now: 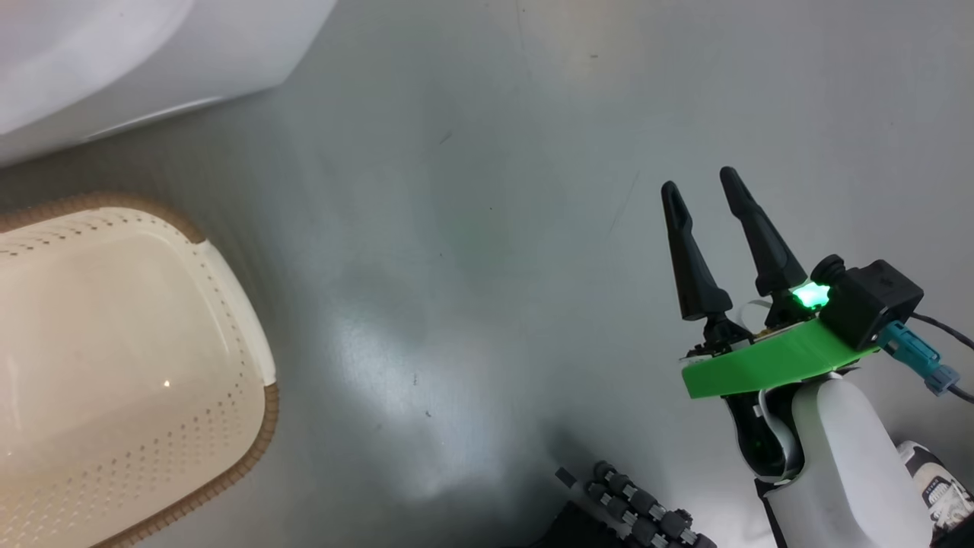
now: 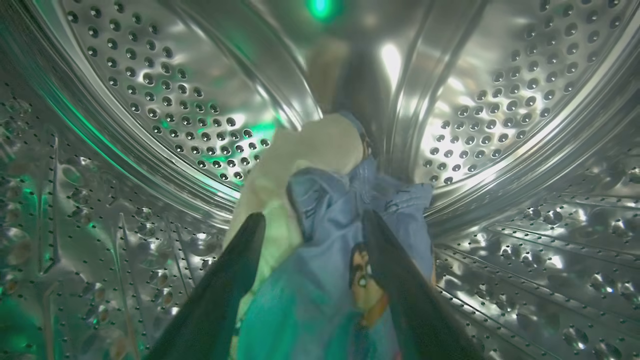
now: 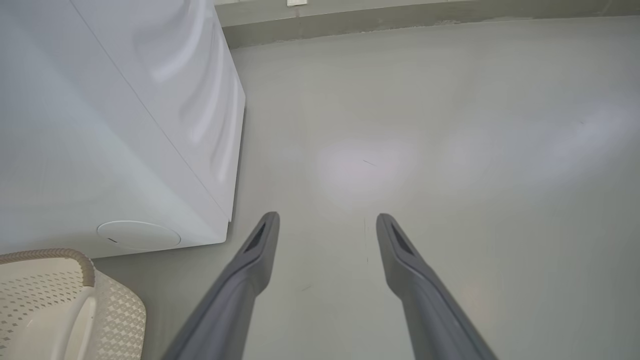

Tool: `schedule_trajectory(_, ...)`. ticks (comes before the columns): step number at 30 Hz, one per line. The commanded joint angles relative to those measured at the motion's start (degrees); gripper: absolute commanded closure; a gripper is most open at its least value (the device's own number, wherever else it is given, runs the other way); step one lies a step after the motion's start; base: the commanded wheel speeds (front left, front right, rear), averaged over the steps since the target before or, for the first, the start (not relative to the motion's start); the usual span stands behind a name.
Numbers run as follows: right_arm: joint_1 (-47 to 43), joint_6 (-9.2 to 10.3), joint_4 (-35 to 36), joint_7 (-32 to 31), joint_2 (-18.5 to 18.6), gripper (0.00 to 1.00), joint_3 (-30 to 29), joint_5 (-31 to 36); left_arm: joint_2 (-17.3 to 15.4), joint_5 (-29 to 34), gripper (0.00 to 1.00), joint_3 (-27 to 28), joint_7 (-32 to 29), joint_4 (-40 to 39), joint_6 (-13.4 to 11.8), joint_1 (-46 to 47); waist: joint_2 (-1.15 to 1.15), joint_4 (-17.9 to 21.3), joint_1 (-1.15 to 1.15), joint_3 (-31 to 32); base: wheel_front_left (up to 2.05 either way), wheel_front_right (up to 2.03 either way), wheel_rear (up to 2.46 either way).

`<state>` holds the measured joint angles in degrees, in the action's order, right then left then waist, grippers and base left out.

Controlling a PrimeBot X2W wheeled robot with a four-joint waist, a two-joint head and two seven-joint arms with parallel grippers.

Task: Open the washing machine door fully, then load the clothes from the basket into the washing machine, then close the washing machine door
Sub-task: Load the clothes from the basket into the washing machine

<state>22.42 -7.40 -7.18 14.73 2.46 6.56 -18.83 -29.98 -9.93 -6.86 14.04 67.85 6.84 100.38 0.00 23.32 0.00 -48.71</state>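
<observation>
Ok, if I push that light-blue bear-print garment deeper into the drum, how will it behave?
Probably floppy: the light-blue bear-print cloth garment lies bunched and creased between the fingers of the open left tool, so it should crumple rather than slide whole. Likely light, being thin fabric. It may slip easily over the smooth perforated steel drum.

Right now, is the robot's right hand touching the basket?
Apart. The head view shows a wide stretch of bare grey floor between the right gripper and the basket. The gripper's fingers are spread and hold nothing.
</observation>
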Motion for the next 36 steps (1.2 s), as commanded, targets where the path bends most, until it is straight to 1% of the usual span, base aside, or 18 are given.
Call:
schedule_trajectory(1,-1.28,-0.09,0.93,0.27,0.42,0.00,0.55,-0.09,-1.94,-0.15,0.00,-0.43,0.34,-0.97,0.10,0.84,0.00,-0.32,0.00,0.20,0.00,0.00,0.00)
schedule_trajectory(6,-1.17,-0.09,0.98,0.27,0.42,0.00,-0.52,1.12,-0.99,-1.21,0.00,-0.82,0.70,-0.73,0.35,-0.48,0.00,-1.78,0.00,1.17,0.00,0.00,0.00)
schedule_trajectory(14,-1.48,-0.09,1.67,0.27,0.42,0.00,-2.66,4.50,2.20,-5.19,0.00,-1.91,0.93,-1.85,0.62,-6.09,0.00,-5.24,0.00,4.13,0.00,0.00,0.00)
schedule_trajectory(20,-2.27,-0.09,2.31,0.27,0.42,0.00,-4.46,7.27,4.13,-9.37,0.00,-4.20,0.95,-5.43,0.63,-13.51,0.00,-8.80,0.00,7.28,0.00,0.00,0.00)
schedule_trajectory(22,-2.41,-0.09,2.38,0.27,0.42,0.00,-4.58,7.70,4.23,-9.85,0.00,-4.77,0.95,-6.23,0.64,-14.97,0.00,-9.31,0.00,7.86,0.00,0.00,0.00)
schedule_trajectory(23,-2.69,-0.09,2.44,0.27,0.42,0.00,-4.83,8.41,4.58,-10.90,0.00,-6.02,0.95,-7.85,0.64,-18.30,0.00,-10.37,0.00,9.12,0.00,0.00,0.00)
schedule_trajectory(25,-2.84,-0.09,2.44,0.27,0.42,0.00,-4.98,8.74,4.88,-11.51,0.00,-6.72,0.95,-8.58,0.64,-20.04,0.00,-10.99,0.00,9.74,0.00,0.00,0.00)
schedule_trajectory(32,-4.13,-0.09,2.40,0.27,1.36,0.00,-5.57,10.05,6.92,-15.31,0.00,-10.20,0.96,-15.24,0.64,-30.40,0.00,-15.73,0.00,14.02,0.00,0.00,0.00)
schedule_trajectory(36,-4.94,-0.09,2.25,0.27,1.93,0.00,-5.79,10.41,8.44,-16.85,0.00,-10.52,0.96,-19.53,0.64,-36.44,0.00,-18.24,0.00,16.67,0.00,0.00,0.00)
